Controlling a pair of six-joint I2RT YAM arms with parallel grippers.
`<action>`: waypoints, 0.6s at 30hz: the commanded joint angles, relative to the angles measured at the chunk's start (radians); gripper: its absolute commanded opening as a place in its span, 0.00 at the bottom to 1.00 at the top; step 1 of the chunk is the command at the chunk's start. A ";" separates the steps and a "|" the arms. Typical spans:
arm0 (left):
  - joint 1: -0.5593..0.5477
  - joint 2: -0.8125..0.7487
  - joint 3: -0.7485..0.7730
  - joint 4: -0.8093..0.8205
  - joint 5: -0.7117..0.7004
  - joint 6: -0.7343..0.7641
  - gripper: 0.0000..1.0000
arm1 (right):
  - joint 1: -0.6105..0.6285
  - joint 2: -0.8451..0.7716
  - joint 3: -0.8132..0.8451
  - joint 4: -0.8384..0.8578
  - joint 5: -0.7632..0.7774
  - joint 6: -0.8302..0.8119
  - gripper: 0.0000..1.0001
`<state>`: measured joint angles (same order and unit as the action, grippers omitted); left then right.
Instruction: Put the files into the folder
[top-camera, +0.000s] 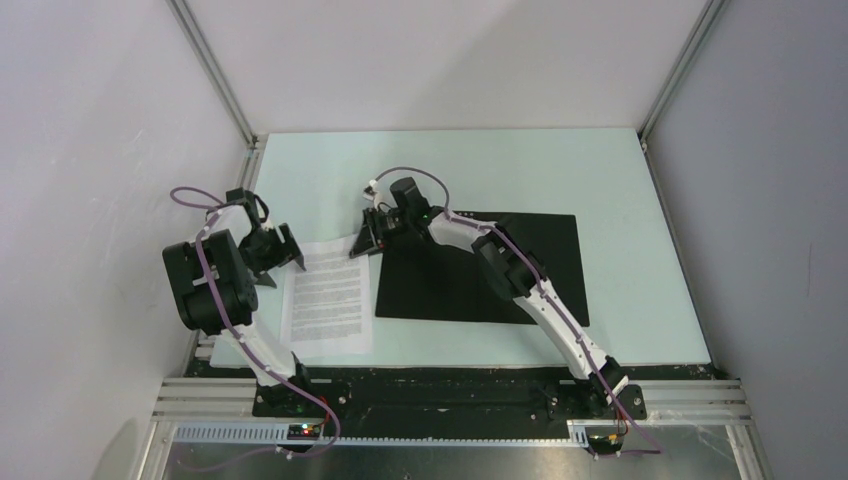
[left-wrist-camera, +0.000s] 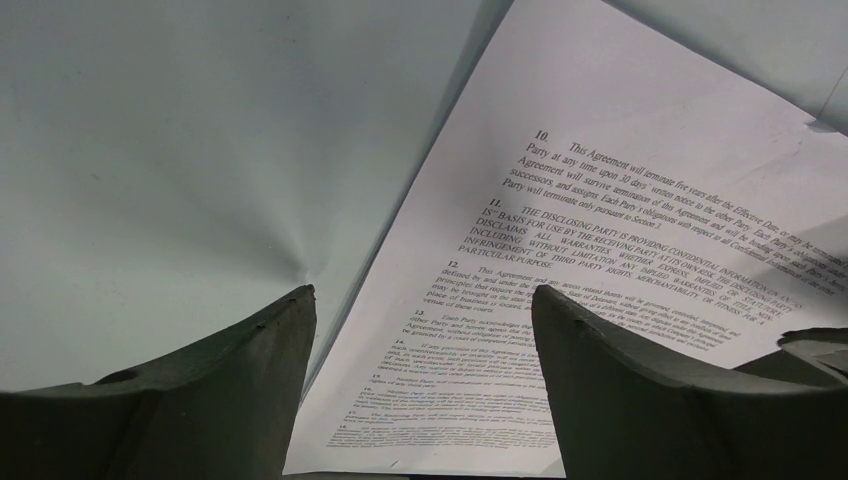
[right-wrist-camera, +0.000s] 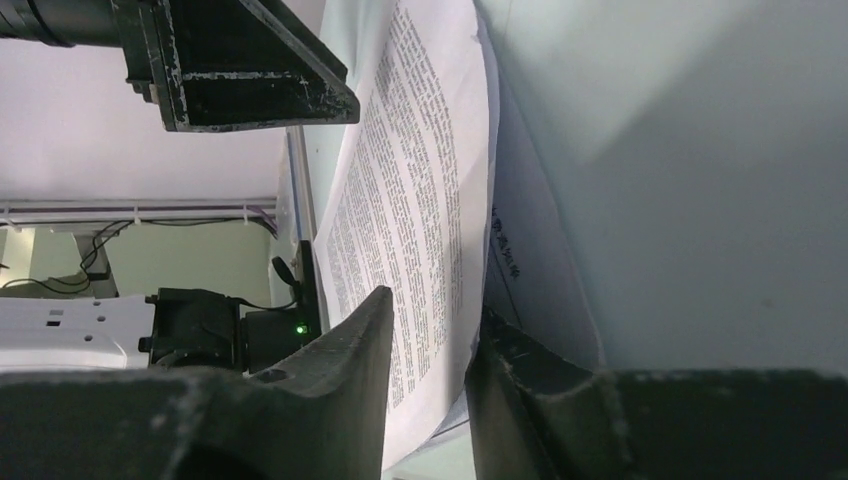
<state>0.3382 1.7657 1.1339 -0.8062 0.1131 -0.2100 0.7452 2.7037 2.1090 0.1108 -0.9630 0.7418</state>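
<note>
My right pincer (top-camera: 371, 236) is closing on the far right corner of the files (top-camera: 330, 300), with paper between its fingers. My left pincer (top-camera: 280, 252) hangs spread wide over their far left corner, holding nothing. The sheets lie on the bench (top-camera: 620, 200), long axis near to far, just left of the opened folder (top-camera: 430, 285), so I judge the pull goes rightward with the right arm.

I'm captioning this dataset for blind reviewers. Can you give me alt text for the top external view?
An open folder lies black side up on a pale table, with printed sheets beside it on the left. The right arm reaches across the folder, its fingers at the sheets' far right corner; the left arm's fingers sit at their far left corner.
</note>
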 joint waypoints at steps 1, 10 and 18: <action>0.013 -0.001 0.006 0.005 0.021 -0.009 0.84 | 0.023 -0.086 0.003 0.022 0.004 -0.002 0.28; 0.013 -0.108 0.030 -0.002 -0.019 -0.017 0.97 | -0.001 -0.180 0.035 -0.121 0.065 -0.174 0.00; 0.008 -0.387 0.013 -0.008 0.021 -0.013 1.00 | -0.072 -0.348 0.048 -0.148 -0.006 -0.252 0.00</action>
<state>0.3416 1.5326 1.1343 -0.8143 0.1104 -0.2188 0.7155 2.5202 2.1090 -0.0448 -0.9176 0.5587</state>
